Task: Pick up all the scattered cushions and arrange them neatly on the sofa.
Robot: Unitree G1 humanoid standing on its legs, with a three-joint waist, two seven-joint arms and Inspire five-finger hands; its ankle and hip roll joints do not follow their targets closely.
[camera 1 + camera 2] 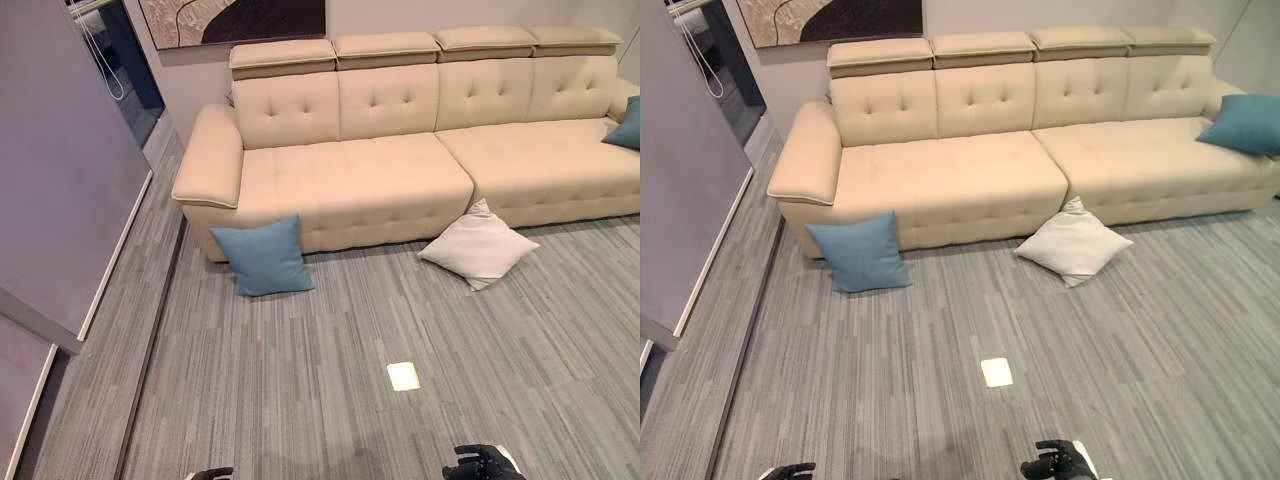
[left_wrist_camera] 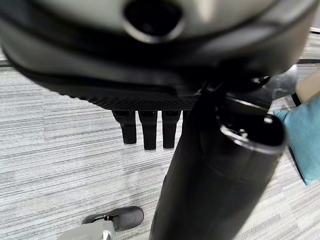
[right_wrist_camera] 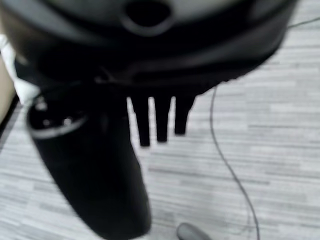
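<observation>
Against the front of the beige sofa, near its left armrest, a blue cushion leans upright on the grey floor. White cushion lies on the floor before the sofa's middle, one corner touching the base. Another blue cushion sits on the seat at the sofa's right end. Well clear of the sofa, left hand and right hand hang over bare floor, fingers straight, grasping nothing.

left hand low, fingers straight and empty, right hand likewise
</observation>
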